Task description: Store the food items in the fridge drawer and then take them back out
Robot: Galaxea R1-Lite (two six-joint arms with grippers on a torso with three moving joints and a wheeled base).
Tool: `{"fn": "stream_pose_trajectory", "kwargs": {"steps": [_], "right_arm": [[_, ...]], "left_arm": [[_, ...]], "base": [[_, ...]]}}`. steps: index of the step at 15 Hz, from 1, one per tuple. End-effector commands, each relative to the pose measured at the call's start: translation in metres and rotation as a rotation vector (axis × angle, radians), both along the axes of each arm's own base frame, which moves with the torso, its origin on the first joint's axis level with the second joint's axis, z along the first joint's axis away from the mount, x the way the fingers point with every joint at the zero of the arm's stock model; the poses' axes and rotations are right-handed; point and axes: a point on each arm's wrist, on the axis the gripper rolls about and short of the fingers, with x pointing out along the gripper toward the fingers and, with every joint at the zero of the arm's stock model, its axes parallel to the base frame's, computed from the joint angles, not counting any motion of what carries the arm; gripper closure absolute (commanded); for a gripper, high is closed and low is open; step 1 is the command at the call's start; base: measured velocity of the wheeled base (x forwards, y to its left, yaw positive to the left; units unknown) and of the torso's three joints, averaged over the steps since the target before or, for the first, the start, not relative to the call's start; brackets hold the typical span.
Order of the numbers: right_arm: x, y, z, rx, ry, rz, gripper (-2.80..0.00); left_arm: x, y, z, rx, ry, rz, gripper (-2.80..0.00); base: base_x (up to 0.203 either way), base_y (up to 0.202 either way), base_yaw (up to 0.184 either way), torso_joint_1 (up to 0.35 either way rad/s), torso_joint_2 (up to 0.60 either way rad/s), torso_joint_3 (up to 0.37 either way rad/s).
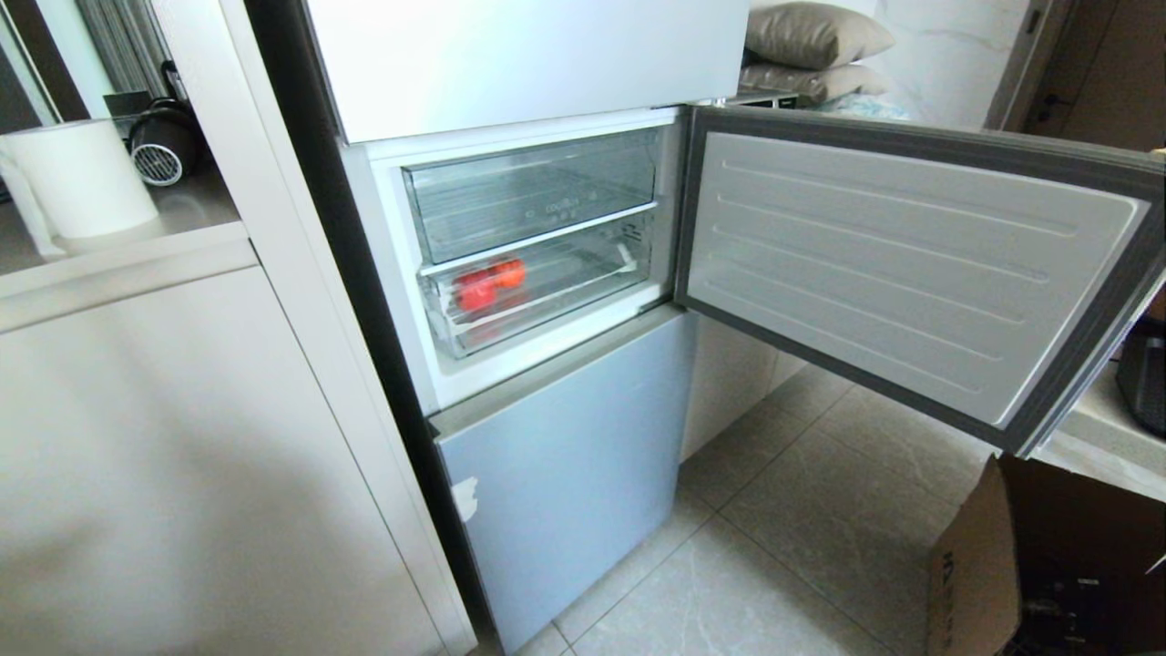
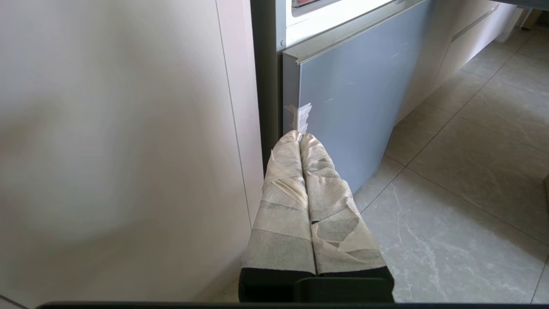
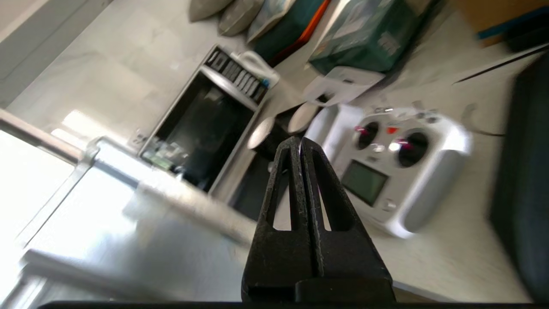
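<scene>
You are at the halfway point, by the look of it: the two food items (image 1: 490,284) lie in the shallow fridge drawer (image 1: 547,293), near its left end, and the drawer sits pushed in. Next you need to pull it out and lift them. Your right end effector (image 3: 301,143) is pressed shut, empty, facing a counter (image 3: 450,240) with a white remote controller (image 3: 399,167), away from the fridge. The left end effector (image 2: 300,137) is closed and empty, low by the grey lower door (image 2: 356,103). The open fridge door (image 1: 911,264) crowds your right side.
</scene>
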Motion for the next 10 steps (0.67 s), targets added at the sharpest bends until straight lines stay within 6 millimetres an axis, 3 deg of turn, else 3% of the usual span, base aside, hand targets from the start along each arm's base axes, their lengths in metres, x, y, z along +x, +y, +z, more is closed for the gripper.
{"fn": "stream_pose_trajectory", "kwargs": {"steps": [1, 4, 10], "right_arm": [[0.024, -0.008, -0.006, 0.034, -0.014, 0.043, 0.0], [0.033, -0.008, -0.002, 0.129, 0.004, 0.182, 0.0], [0.006, 0.02, 0.014, 0.186, 0.038, 0.359, 0.0]], "left_arm": [[0.0, 0.0, 0.0, 0.0, 0.001, 0.0, 0.0], [0.0, 0.0, 0.0, 0.0, 0.001, 0.0, 0.0], [0.0, 0.0, 0.0, 0.0, 0.001, 0.0, 0.0]], "base": [[0.0, 0.0, 0.0, 0.0, 0.0, 0.0], [0.0, 0.0, 0.0, 0.0, 0.0, 0.0], [0.0, 0.0, 0.0, 0.0, 0.0, 0.0]]}}
